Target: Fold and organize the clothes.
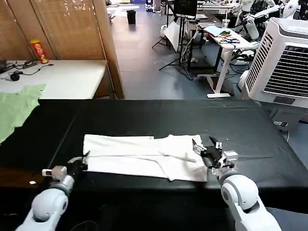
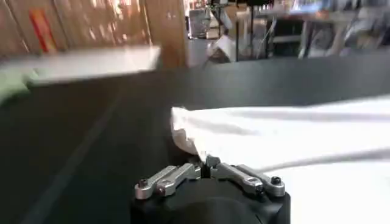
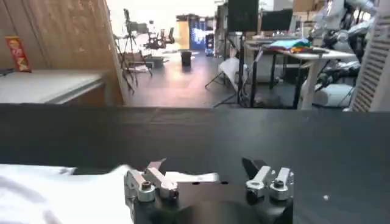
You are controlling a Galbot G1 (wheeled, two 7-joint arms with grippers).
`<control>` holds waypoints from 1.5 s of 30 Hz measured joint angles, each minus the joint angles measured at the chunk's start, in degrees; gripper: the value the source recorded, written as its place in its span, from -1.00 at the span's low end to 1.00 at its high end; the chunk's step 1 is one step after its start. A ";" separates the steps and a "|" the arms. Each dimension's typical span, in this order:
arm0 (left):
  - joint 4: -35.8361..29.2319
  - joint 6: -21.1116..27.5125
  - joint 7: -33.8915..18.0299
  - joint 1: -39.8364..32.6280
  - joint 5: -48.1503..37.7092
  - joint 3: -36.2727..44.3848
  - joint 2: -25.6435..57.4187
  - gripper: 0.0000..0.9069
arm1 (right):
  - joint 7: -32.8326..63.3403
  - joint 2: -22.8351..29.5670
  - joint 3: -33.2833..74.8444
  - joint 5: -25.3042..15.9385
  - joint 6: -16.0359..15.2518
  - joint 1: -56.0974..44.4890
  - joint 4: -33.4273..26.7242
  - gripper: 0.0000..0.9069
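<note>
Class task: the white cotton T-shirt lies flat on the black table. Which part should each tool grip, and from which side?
Probably the near corners of the white cotton T-shirt. It lies flat as a long strip across the black table, so its short ends are exposed: left tool from the left end, right tool from the right, low along the tabletop.

A green cloth (image 1: 17, 108) lies over the edge of the white table. A red can (image 1: 39, 51) stands on the white table (image 1: 67, 77).
</note>
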 joint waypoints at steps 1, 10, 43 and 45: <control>0.89 -1.23 -0.04 0.20 0.48 -0.47 1.95 -1.00 | 0.00 0.24 0.03 -0.07 0.00 -0.22 0.15 0.94; 1.59 -3.11 -1.19 2.50 2.84 -3.22 10.17 -1.00 | -0.01 1.81 0.03 -1.33 0.02 -1.27 0.85 0.94; -19.70 16.97 -11.89 -5.43 -26.28 22.98 -18.11 -1.00 | -0.57 3.14 3.24 -4.59 0.75 -4.86 1.22 0.94; -19.70 16.89 -11.84 -5.22 -25.65 23.49 -18.81 -0.72 | -0.57 3.14 2.91 -4.61 0.74 -4.59 1.01 0.94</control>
